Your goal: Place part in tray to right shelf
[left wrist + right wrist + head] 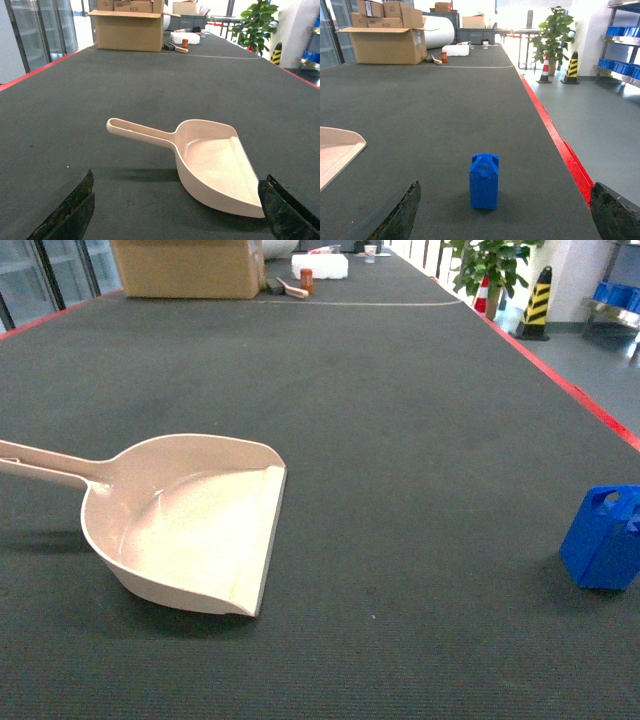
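The part (605,538), a bright-blue block with a tapered top, stands upright on the dark mat at the far right edge of the head view. The beige tray (190,520) lies on the mat at the left, handle pointing left and lip facing right, with nothing in it. My left gripper (177,177) is open, low over the mat, with the tray (210,160) just ahead of it, nearer its right finger. My right gripper (505,185) is open with the part (484,181) ahead of it, apart from both fingers. Neither gripper shows in the head view.
A red strip (570,160) marks the mat's right edge, with grey floor beyond. The steel right shelf (620,65) with blue crates stands past that floor. Cardboard boxes (130,30), a potted plant (552,35) and striped cones (571,67) are far off.
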Available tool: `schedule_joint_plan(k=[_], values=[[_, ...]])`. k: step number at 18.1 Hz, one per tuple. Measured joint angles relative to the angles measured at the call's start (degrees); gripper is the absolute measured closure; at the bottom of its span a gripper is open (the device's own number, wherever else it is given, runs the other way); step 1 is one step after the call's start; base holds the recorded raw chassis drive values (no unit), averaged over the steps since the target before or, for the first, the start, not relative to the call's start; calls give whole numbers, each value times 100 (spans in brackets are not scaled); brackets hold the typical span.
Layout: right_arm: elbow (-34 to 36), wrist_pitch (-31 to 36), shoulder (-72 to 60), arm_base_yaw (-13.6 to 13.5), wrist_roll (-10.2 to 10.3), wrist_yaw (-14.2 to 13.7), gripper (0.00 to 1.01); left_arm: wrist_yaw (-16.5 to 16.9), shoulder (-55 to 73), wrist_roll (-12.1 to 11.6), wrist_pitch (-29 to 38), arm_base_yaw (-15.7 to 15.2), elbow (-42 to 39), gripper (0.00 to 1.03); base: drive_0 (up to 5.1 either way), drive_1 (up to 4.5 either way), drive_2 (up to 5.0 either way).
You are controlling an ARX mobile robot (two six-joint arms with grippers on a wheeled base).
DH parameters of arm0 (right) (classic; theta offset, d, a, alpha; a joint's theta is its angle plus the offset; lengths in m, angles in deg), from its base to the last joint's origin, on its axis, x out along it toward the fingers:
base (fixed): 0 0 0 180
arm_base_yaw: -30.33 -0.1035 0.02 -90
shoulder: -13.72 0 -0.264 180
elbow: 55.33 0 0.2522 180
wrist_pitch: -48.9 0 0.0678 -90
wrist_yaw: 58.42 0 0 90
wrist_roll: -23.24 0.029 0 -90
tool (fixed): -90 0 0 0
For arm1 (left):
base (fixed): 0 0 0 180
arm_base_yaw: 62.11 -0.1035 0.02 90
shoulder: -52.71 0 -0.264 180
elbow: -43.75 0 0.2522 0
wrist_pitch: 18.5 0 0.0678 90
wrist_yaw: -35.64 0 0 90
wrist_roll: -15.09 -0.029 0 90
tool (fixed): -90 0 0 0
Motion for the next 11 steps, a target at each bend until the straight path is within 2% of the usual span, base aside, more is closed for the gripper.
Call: schedule_joint_plan(k=[11], values=[[0, 0, 0, 0, 0, 0, 3, 0, 0, 0, 0, 0, 0, 5, 0, 0, 0]])
